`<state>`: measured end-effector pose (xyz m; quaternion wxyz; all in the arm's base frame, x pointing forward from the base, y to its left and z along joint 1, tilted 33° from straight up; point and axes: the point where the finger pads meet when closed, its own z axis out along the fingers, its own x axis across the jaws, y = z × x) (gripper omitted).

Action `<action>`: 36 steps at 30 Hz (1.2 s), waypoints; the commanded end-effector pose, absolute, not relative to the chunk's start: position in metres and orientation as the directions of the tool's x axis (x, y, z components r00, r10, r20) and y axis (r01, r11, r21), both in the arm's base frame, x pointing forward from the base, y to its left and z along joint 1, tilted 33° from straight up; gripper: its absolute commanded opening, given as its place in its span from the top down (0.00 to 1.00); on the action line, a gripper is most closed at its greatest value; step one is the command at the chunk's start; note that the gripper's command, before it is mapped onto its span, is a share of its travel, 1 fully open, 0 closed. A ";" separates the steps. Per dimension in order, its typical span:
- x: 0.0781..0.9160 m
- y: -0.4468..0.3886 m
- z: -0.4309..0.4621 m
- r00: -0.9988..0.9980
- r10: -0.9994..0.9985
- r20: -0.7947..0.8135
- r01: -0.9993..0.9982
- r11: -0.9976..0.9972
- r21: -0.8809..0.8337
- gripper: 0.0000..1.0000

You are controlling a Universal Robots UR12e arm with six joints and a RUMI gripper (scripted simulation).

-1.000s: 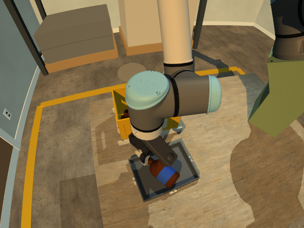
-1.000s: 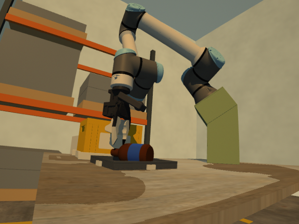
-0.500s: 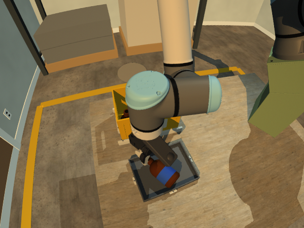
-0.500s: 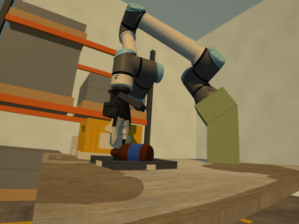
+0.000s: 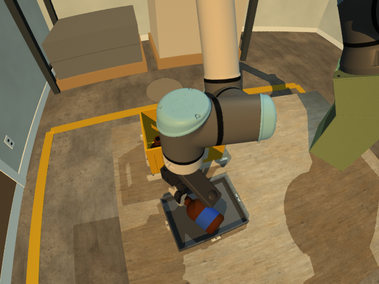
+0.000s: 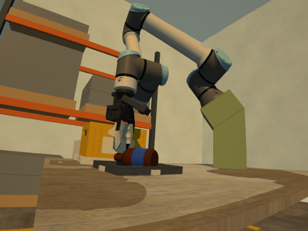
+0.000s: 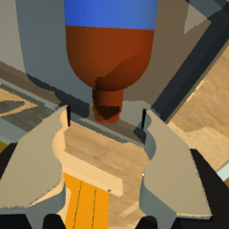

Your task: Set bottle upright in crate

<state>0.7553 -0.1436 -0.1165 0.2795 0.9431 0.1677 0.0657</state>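
Note:
A brown bottle with a blue label lies on its side on the dark grey tray. Its neck points toward the yellow crate. My gripper reaches down at the bottle's neck end. Its two pale fingers stand apart on either side of the neck, with a gap showing on both sides. It is open and grips nothing. The crate stands just behind the tray, partly hidden by the arm.
Another brown bottle neck shows inside the crate. The robot's olive base stands at the right. Shelving with boxes lies behind the crate. An orange line marks the floor to the left.

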 end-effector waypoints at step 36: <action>0.762 -0.158 -0.141 0.935 0.353 0.031 0.279 -0.787 0.550 0.62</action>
